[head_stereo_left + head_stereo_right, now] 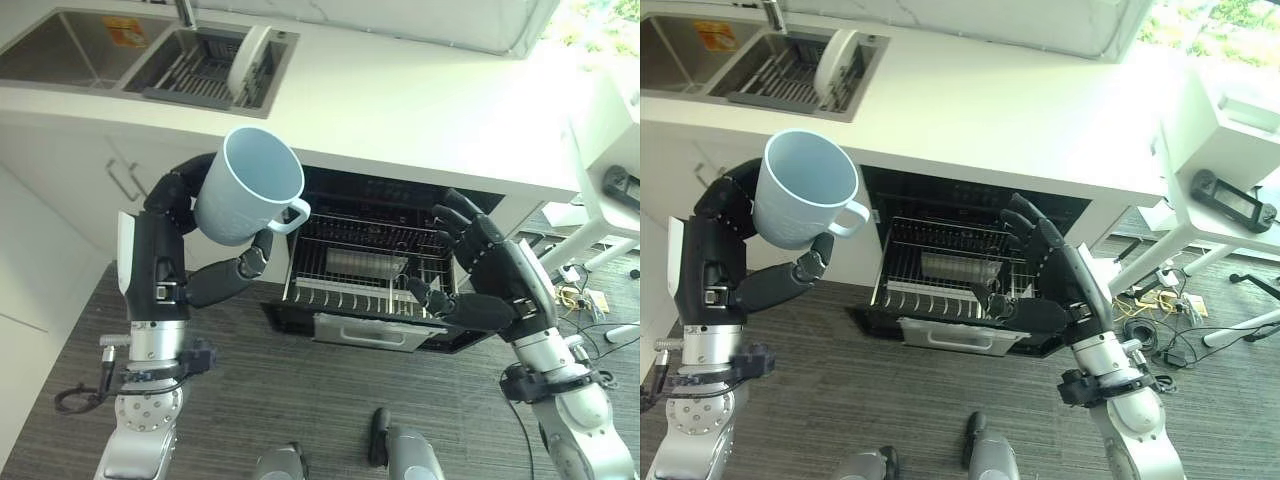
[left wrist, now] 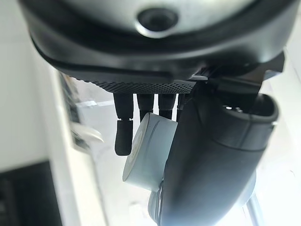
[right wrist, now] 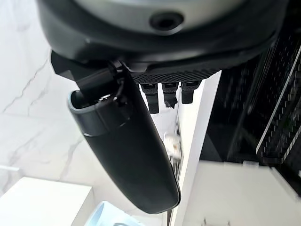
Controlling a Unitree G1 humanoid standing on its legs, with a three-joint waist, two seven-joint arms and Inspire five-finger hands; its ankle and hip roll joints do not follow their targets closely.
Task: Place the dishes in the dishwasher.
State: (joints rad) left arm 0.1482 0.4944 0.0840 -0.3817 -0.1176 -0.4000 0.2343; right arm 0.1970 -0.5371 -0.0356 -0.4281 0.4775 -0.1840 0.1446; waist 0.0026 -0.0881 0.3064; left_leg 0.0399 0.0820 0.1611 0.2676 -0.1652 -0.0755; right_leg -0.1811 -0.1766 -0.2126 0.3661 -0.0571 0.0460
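One mug (image 1: 250, 186) in left hand (image 1: 170, 255) fingers, right hand (image 1: 490, 275) spread (empty), one dishwasher rack (image 1: 365, 265).

No text, number or brand could be read anywhere. An orange-and-yellow sticker (image 1: 124, 32) sat on the wall of the stainless steel sink (image 1: 55, 50) at the upper left of the frame, its print too small to make out.

Right robot hand (image 3: 127, 141) close up: dark thumb long across middle, fingers (image 3: 170, 94) straight in row beside it. Past them: white marbled wall (image 3: 33, 132), black dishwasher (image 3: 235, 108) opening with wire rack (image 3: 282, 103), pale blue mug (image 3: 110, 217) rim at edge
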